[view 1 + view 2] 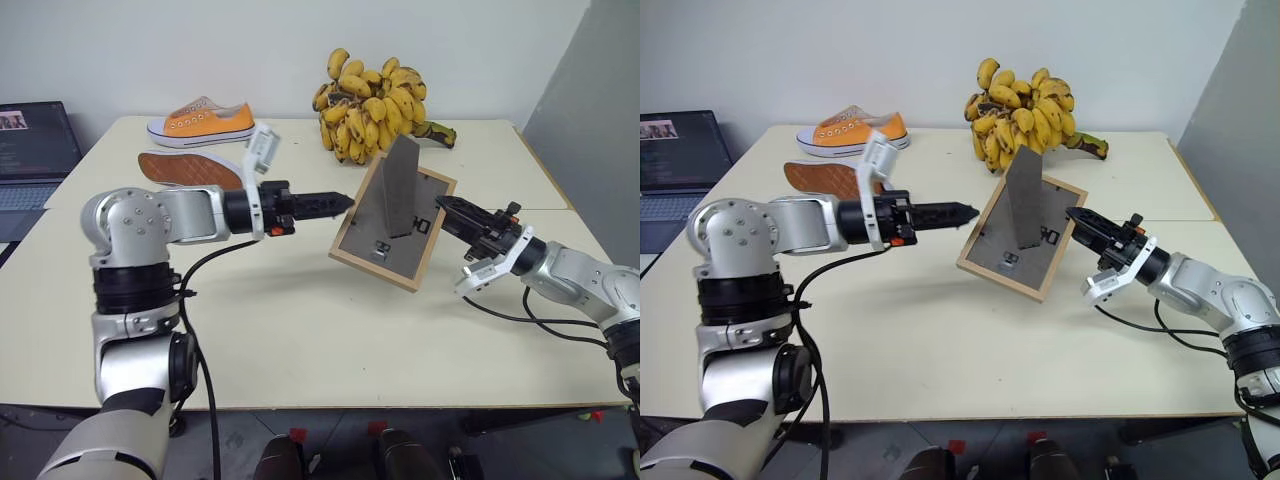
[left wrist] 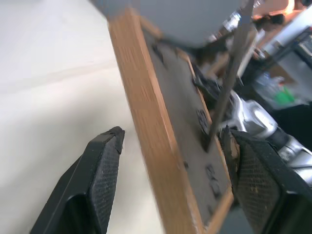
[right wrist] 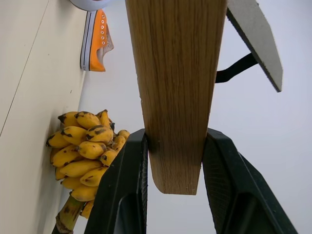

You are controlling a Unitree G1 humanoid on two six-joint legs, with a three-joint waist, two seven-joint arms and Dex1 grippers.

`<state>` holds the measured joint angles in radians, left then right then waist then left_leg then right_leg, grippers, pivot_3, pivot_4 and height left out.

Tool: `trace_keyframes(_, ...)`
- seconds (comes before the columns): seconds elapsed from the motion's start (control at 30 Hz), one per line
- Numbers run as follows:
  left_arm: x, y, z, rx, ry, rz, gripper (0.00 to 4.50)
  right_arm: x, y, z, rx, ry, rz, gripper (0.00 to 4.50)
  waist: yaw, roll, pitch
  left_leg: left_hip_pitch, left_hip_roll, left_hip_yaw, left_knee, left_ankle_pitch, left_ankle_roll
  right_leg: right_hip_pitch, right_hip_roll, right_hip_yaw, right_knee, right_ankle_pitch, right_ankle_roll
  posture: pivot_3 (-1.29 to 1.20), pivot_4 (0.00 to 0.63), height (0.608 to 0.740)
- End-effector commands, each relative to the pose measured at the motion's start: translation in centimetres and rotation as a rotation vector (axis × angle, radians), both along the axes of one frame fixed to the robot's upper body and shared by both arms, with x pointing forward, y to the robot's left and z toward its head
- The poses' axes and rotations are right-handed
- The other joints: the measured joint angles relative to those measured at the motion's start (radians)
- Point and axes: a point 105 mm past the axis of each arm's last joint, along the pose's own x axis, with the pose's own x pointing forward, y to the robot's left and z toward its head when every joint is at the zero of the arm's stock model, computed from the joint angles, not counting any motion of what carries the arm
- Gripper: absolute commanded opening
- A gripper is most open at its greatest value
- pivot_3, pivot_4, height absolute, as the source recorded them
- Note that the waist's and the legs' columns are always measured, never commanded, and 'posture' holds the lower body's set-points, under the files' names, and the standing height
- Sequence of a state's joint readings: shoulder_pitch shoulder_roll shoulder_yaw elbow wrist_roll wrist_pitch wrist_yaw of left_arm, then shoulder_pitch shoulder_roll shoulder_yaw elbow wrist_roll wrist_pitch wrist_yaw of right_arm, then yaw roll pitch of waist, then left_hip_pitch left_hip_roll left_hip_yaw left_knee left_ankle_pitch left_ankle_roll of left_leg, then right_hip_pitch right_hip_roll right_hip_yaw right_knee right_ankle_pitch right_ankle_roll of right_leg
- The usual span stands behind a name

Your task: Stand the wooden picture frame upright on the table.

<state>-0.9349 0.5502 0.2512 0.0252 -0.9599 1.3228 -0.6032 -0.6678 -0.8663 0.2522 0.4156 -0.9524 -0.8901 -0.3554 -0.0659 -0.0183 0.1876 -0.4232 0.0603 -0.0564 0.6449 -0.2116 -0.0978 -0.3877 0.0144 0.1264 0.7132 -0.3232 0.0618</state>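
Observation:
The wooden picture frame is tilted over the table, its dark grey back toward me and the stand flap swung out. My right gripper is shut on the frame's right edge; in the right wrist view both fingers press the light-wood rim. My left gripper reaches level toward the frame's left edge. It is open, and its fingers straddle that wooden edge with a gap on each side. The picture side is turned away from me.
A big bunch of bananas lies just behind the frame. An orange shoe stands at the back left, with a second shoe on its side in front of it. A laptop sits past the table's left edge.

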Motion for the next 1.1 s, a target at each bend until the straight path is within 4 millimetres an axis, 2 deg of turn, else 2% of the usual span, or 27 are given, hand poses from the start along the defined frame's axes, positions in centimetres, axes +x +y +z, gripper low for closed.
trace_keyframes(0.03, -1.3, 5.4, 4.2, -0.079, -0.274, 0.167, 3.39, 0.7, 1.4, 1.8, 0.153, 0.096, 0.070, 1.31, -0.015, -0.001, 0.000, 0.001, 0.000, 0.001, -0.001, 0.000, 0.000, 0.000, 0.000, 0.001, 0.000, 0.000, 0.000, 0.00, 0.150, 0.740)
trace_keyframes(0.2, -2.4, 7.2, 1.9, 0.046, -0.341, 0.242, 3.39, 2.3, 4.0, 2.1, 0.385, 0.414, 0.132, 1.31, -0.024, -0.002, 0.001, 0.008, 0.001, 0.001, -0.002, -0.001, 0.001, 0.008, 0.000, 0.000, -0.002, -0.001, -0.001, 0.00, 0.150, 0.740)
trace_keyframes(0.3, -2.8, 7.9, 0.5, 0.108, -0.339, 0.268, 3.39, 3.3, 6.4, 2.1, 0.585, 0.738, 0.209, 1.31, -0.021, -0.004, 0.002, 0.007, 0.001, -0.002, 0.000, -0.001, 0.001, 0.009, 0.000, -0.002, -0.001, -0.001, -0.001, 0.00, 0.150, 0.740)
trace_keyframes(0.37, -3.4, 8.2, -0.2, 0.154, -0.344, 0.266, 3.39, 3.2, 7.7, 1.3, 0.676, 0.979, 0.284, 1.31, -0.018, -0.004, 0.002, 0.008, 0.002, -0.004, 0.000, -0.001, 0.001, 0.011, 0.000, -0.004, -0.001, -0.001, -0.001, 0.00, 0.150, 0.740)
trace_keyframes(0.47, -4.0, 8.3, -0.6, 0.180, -0.356, 0.263, 3.39, 2.4, 8.6, 0.5, 0.696, 1.144, 0.342, 1.31, -0.008, -0.004, 0.002, 0.007, 0.001, -0.008, -0.001, -0.001, 0.001, 0.011, 0.000, -0.007, -0.001, -0.001, -0.002, 0.00, 0.150, 0.740)
trace_keyframes(0.63, -5.8, 8.7, -1.2, 0.250, -0.335, 0.236, 3.39, 0.7, 10.0, -3.6, 0.732, 1.497, 0.419, 1.31, 0.007, -0.004, 0.002, 0.007, 0.002, -0.009, -0.001, -0.001, 0.001, 0.011, 0.001, -0.009, -0.002, -0.002, -0.003, 0.00, 0.150, 0.740)
trace_keyframes(0.77, -7.2, 8.6, -1.4, 0.289, -0.330, 0.192, 3.39, 0.5, 10.1, -5.4, 0.809, 1.630, 0.414, 1.31, 0.006, -0.003, 0.002, 0.007, 0.002, -0.008, -0.002, -0.001, 0.001, 0.010, 0.002, -0.008, -0.001, -0.003, -0.004, 0.00, 0.150, 0.740)
trace_keyframes(0.9, -7.5, 8.7, -1.1, 0.292, -0.334, 0.196, 3.39, 0.5, 10.5, -7.1, 0.865, 1.690, 0.392, 1.31, 0.006, -0.003, 0.003, 0.007, 0.003, -0.007, -0.002, -0.001, 0.001, 0.008, 0.002, -0.007, -0.001, -0.003, -0.004, 0.00, 0.150, 0.740)
trace_keyframes(1.1, -7.3, 8.4, -0.9, 0.293, -0.332, 0.190, 3.39, 0.1, 11.4, -7.4, 0.910, 1.747, 0.415, 1.31, 0.006, -0.003, 0.003, 0.007, 0.003, -0.007, -0.003, -0.001, 0.001, 0.008, 0.002, -0.007, -0.002, -0.003, -0.004, 0.00, 0.150, 0.740)
